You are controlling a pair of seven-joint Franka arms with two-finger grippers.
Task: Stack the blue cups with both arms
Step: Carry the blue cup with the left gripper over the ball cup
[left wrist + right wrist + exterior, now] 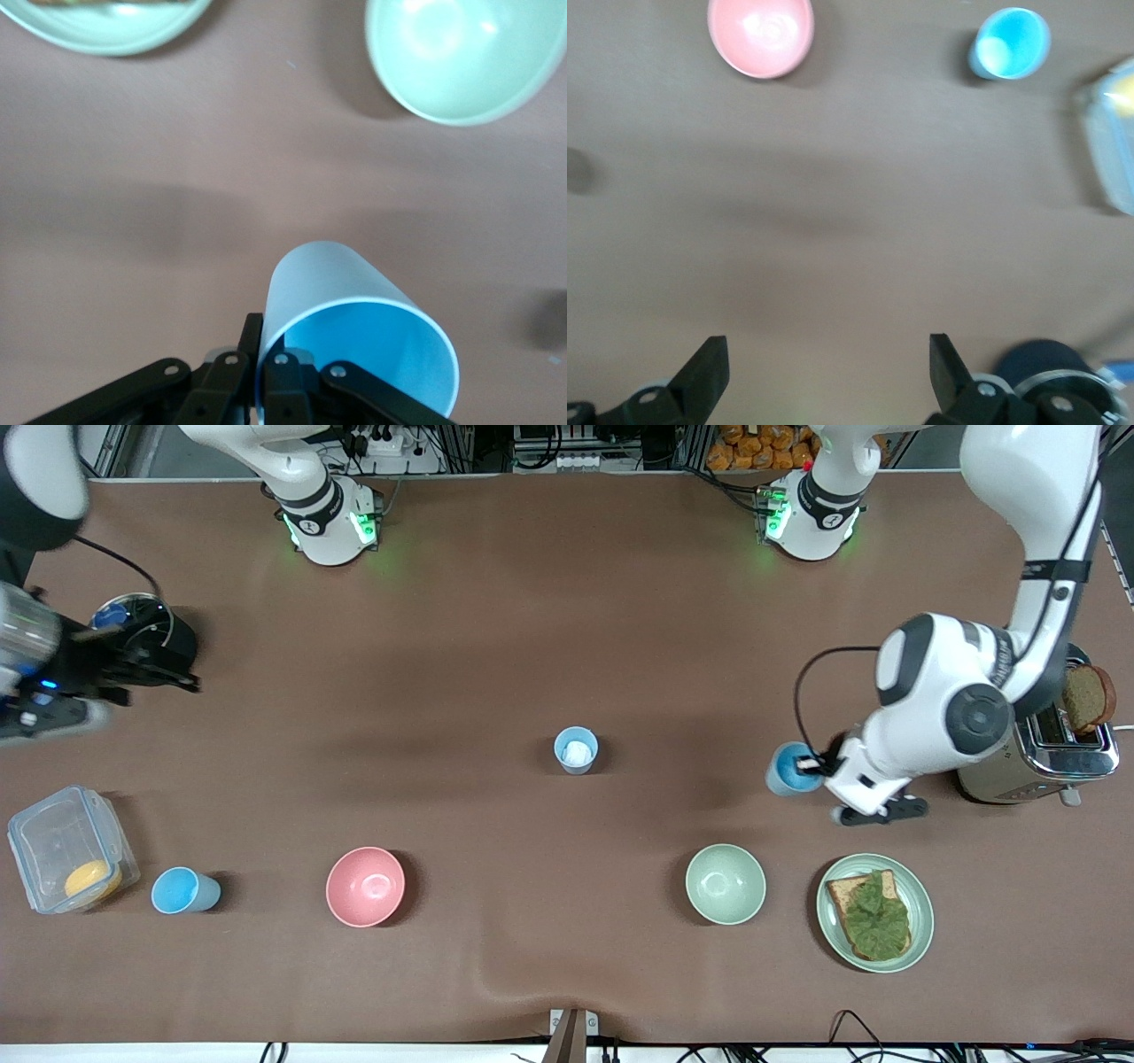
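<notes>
The brown surface (496, 629) carries a smooth, round pale green bowl (725, 883), empty. Toward the left arm's end from it, a green plate (921, 903) holds topped toast. Over the surface near that bowl, the left tool (808, 763) pinches one blue cup's (788, 769) rim. Toward the right arm's end, the right tool (828, 372) hangs spread; another blue cup (183, 891) stands empty; a third cup (576, 749) holds something white.

I read three light-blue cups (576, 750), (184, 891), (791, 769), a pink bowl (365, 886), pale green bowl (725, 883) and plate (921, 908), brown table cover (532, 620), white arms, black left gripper (811, 763) and right gripper (190, 682).
</notes>
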